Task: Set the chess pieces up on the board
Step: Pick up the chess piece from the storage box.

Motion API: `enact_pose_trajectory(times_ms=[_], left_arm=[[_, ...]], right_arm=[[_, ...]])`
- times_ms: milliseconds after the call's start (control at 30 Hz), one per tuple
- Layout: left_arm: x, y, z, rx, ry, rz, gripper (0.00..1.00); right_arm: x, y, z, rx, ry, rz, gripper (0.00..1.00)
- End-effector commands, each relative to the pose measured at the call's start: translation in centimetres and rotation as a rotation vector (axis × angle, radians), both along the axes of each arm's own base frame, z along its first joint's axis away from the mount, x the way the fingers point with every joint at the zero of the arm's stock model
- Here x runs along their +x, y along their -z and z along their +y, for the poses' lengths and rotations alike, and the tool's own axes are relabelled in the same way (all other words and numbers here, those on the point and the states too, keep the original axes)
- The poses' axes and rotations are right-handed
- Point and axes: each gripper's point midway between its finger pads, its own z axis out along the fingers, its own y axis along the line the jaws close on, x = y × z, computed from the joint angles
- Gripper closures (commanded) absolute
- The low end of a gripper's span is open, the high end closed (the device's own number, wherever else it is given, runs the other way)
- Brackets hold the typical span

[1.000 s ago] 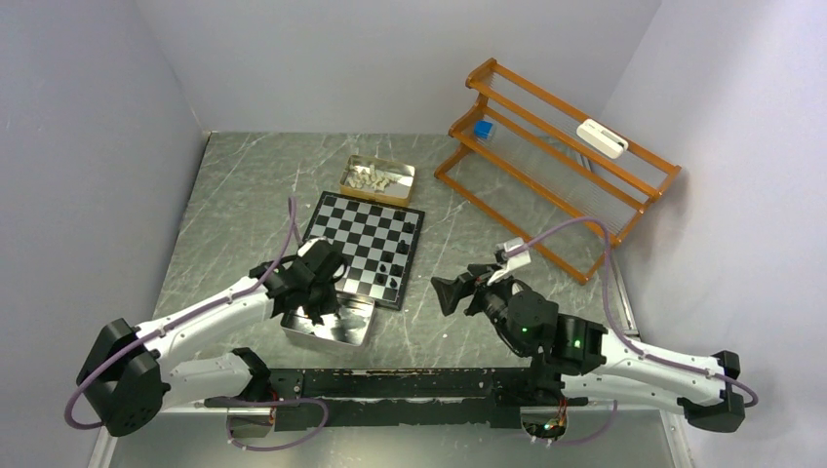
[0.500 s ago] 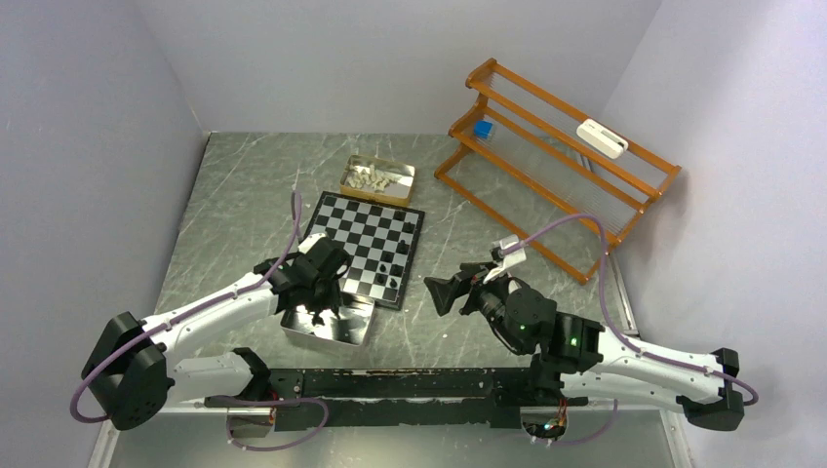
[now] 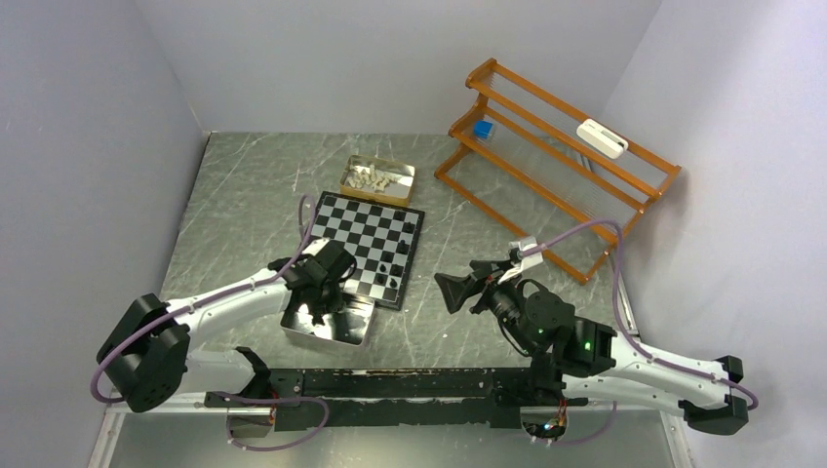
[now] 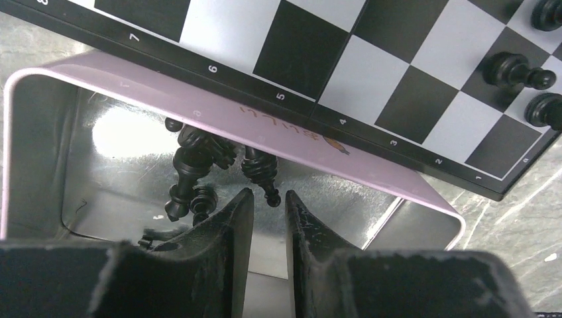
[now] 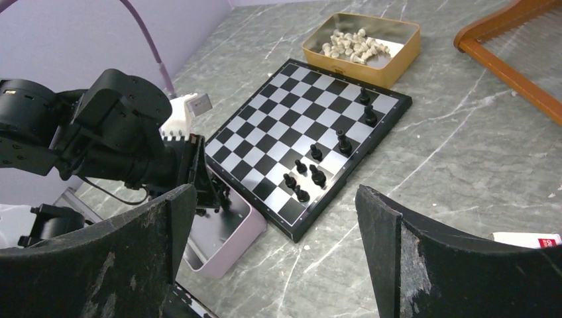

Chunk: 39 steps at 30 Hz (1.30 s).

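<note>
The chequered board (image 3: 356, 229) lies mid-table, with several black chess pieces (image 3: 398, 252) on its right side; they also show in the right wrist view (image 5: 311, 169). Cream-white pieces (image 3: 375, 178) fill a gold tin behind it. My left gripper (image 3: 318, 308) reaches into the silver tray (image 3: 353, 336) at the board's near edge. Its jaws (image 4: 268, 193) stand a narrow gap apart and hold nothing. The tip of a black piece (image 4: 260, 169) lies just ahead of that gap, with more black pieces (image 4: 192, 159) to its left. My right gripper (image 3: 456, 291) hovers wide open and empty (image 5: 275, 191) right of the board.
An orange wooden rack (image 3: 556, 156) stands at the back right, holding a blue block (image 3: 482, 128) and a white device (image 3: 601, 137). Grey walls close in on the left, back and right. The silver tray's pink-tinted rim (image 4: 265, 129) touches the board's edge.
My left gripper has moved slightly down inside the silver tray. My right gripper has swung a little left and back right, staying open.
</note>
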Motion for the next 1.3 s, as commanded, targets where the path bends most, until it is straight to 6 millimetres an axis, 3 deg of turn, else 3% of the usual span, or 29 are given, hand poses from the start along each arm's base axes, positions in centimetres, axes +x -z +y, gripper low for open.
enact_pose_trajectory(times_ms=[0, 500, 800, 1100, 1267], left_arm=[[0.1, 0.6, -0.3, -0.015, -0.013, -0.009, 0.7], [-0.6, 2.5, 0.3, 0.013, -0.002, 0.019, 0.71], [-0.9, 2.4, 0.3, 0.012, 0.021, 0.027, 0.87], [-0.8, -0.6, -0.1, -0.055, 0.046, -0.034, 0.94], [-0.4, -2.7, -1.1, -0.119, 0.113, -0.091, 0.95]], right_arm=[[0.3, 0.7, -0.8, -0.014, 0.033, -0.002, 0.05], [0.2, 1.2, -0.4, -0.015, 0.03, 0.018, 0.05], [0.2, 1.5, 0.1, -0.016, 0.022, 0.029, 0.06], [-0.3, 0.7, 2.8, 0.019, -0.052, 0.047, 0.06], [-0.6, 0.4, 5.9, 0.006, -0.133, 0.06, 0.07]])
